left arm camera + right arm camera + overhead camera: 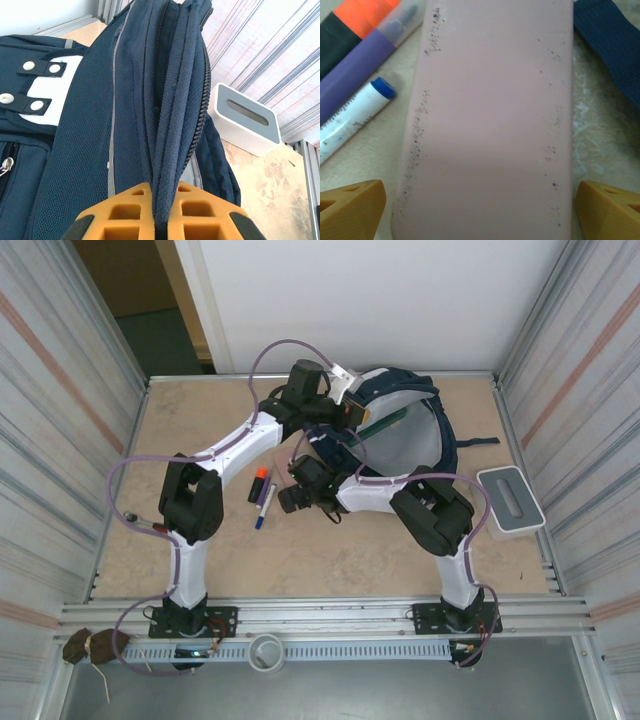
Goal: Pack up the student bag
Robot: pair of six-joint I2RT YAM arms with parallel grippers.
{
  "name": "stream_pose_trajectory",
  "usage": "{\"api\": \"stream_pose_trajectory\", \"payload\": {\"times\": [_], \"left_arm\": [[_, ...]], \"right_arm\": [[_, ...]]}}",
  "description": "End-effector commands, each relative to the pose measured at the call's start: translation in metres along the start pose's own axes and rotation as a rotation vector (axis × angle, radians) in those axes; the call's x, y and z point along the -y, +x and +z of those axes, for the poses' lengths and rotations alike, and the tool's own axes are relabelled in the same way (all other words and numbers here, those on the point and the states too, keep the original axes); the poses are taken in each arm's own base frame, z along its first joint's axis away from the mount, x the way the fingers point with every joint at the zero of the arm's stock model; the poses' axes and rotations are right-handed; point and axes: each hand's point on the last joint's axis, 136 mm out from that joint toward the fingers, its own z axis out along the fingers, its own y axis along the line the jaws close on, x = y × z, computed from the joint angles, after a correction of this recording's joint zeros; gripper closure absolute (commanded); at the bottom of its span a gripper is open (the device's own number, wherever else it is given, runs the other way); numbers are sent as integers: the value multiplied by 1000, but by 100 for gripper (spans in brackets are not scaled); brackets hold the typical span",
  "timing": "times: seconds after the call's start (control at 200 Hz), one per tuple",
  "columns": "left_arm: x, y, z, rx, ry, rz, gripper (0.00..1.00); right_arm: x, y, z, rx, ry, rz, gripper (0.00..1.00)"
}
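Left gripper [161, 220] pinches the student bag [75, 150] by its zipper edge, while the right gripper [480, 210] gapes wide astride a pink case [490, 100].

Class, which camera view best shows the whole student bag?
Top external: the student bag lies open, nearly all in frame. Left wrist shows its zippered rim pinched in the left gripper; right wrist, a navy corner.

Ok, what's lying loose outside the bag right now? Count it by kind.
Pens: 3 (highlighter, purple pen, white marker)
Pink case: 1
Grey box: 1
Total: 5
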Motion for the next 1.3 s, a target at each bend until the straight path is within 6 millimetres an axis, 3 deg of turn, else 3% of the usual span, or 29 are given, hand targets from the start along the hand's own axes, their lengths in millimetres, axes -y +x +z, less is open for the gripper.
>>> {"api": "stream_pose_trajectory", "payload": {"times": [0.0, 0.205, 0.311, 0.391, 0.576, 0.847, 0.977, 1.082, 1.192, 1.262, 1.298], "left_arm": [[7, -28, -10, 69, 24, 66, 100], [8, -30, -11, 73, 25, 68, 100], [7, -31, -11, 75, 18, 69, 100], [6, -32, -11, 76, 9, 68, 100], [1, -38, -8, 74, 0, 64, 100], [-2, -48, -13, 69, 36, 45, 100], [-3, -47, -15, 69, 44, 39, 100], [2, -47, -15, 72, 63, 32, 100], [6, -46, -15, 71, 72, 34, 100], [10, -45, -15, 70, 85, 39, 100], [13, -45, -15, 69, 94, 44, 100]], "right_arm": [[-3, -13, 6, 26, -7, 18, 5], [12, -16, 23, 16, 21, 24, 15], [13, -16, 22, 13, 15, 4, 29], [11, -16, 10, 22, 1, -8, 42], [17, 3, -39, 26, -17, 11, 57], [49, 52, -148, 5, -31, 106, 59], [79, 57, -197, 34, -44, 253, 60], [113, 46, -231, 129, -29, 380, 60], [160, 34, -241, 184, 26, 547, 61], [189, 23, -239, 196, 54, 663, 60], [204, 19, -229, 182, 72, 712, 60]]}}
